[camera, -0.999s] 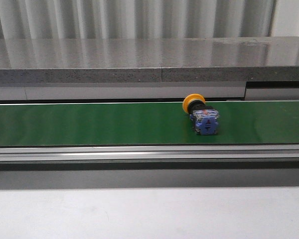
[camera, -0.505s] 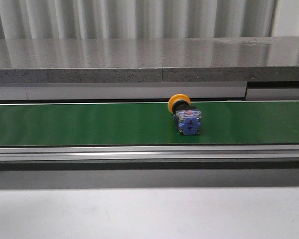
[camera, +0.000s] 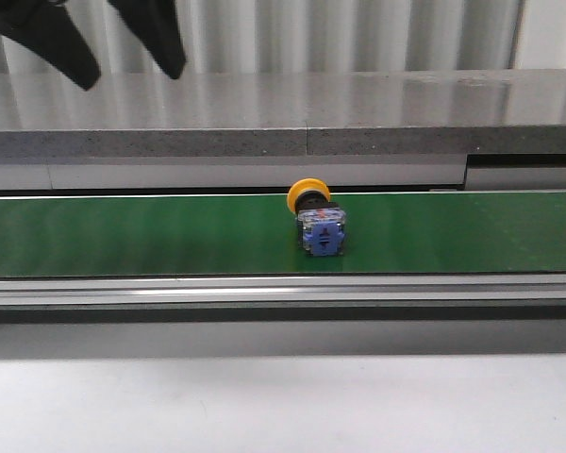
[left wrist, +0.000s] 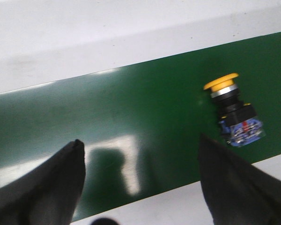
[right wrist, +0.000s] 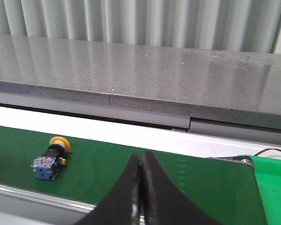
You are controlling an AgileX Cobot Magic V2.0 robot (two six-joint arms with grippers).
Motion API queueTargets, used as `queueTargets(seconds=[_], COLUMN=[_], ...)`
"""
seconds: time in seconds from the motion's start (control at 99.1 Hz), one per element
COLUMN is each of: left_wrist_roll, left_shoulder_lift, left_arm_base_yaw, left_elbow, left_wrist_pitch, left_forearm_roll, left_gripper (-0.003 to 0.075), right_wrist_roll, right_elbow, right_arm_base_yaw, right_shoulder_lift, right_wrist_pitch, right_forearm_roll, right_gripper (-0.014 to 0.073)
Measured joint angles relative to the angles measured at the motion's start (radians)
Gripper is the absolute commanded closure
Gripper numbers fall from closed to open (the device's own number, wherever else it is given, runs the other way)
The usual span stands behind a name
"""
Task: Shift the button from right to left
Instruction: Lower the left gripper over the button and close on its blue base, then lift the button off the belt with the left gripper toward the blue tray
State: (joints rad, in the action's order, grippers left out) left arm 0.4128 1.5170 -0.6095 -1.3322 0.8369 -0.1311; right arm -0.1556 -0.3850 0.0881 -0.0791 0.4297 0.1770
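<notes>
Nearest me runs the pale tabletop [camera: 283, 406], then the metal rail [camera: 283, 291] edging the green conveyor belt [camera: 123, 236]. On the belt, about midway across, lies the button [camera: 318, 222] on its side, blue contact block toward me, yellow cap toward the far grey stone ledge [camera: 283, 113]. My left jaws [left wrist: 140, 176] hang wide apart above the belt, holding nothing; my right jaws [right wrist: 141, 180] are pressed together, empty, well apart from the button.

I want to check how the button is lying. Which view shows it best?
The left wrist view: the button appears from above, lying on its side. The front view shows it end-on; the right wrist view shows it small.
</notes>
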Motion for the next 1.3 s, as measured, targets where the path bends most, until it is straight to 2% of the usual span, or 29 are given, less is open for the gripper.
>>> queueTargets(seconds=[0.323, 0.706, 0.969, 1.039, 1.211, 1.302], left_wrist_roll=[0.026, -0.014, -0.022, -0.020, -0.018, -0.016], left_shoulder_lift=[0.205, 0.341, 0.406, 0.418, 0.420, 0.420], left_arm_base_yaw=[-0.027, -0.027, -0.030, -0.030, -0.030, -0.030], left_elbow=[-0.183, -0.193, -0.195, -0.195, -0.197, -0.199], left_wrist_pitch=[0.096, 0.122, 0.099, 0.096, 0.094, 0.094], left_forearm_roll=[0.156, 0.293, 0.311, 0.311, 0.310, 0.308], left_gripper=[0.0227, 0.0227, 0.0231, 0.0287, 0.0573, 0.0638], right_wrist_roll=[0.000, 0.000, 0.000, 0.000, 0.000, 0.000], right_elbow=[0.000, 0.000, 0.000, 0.000, 0.000, 0.000], right_arm_base_yaw=[0.000, 0.000, 0.000, 0.000, 0.000, 0.000], right_shoulder_lift=[0.000, 0.000, 0.000, 0.000, 0.000, 0.000], right_wrist_pitch=[0.000, 0.000, 0.000, 0.000, 0.000, 0.000], right_forearm_roll=[0.000, 0.000, 0.000, 0.000, 0.000, 0.000], right_gripper=[0.0659, 0.0659, 0.0659, 0.0659, 0.0659, 0.0659])
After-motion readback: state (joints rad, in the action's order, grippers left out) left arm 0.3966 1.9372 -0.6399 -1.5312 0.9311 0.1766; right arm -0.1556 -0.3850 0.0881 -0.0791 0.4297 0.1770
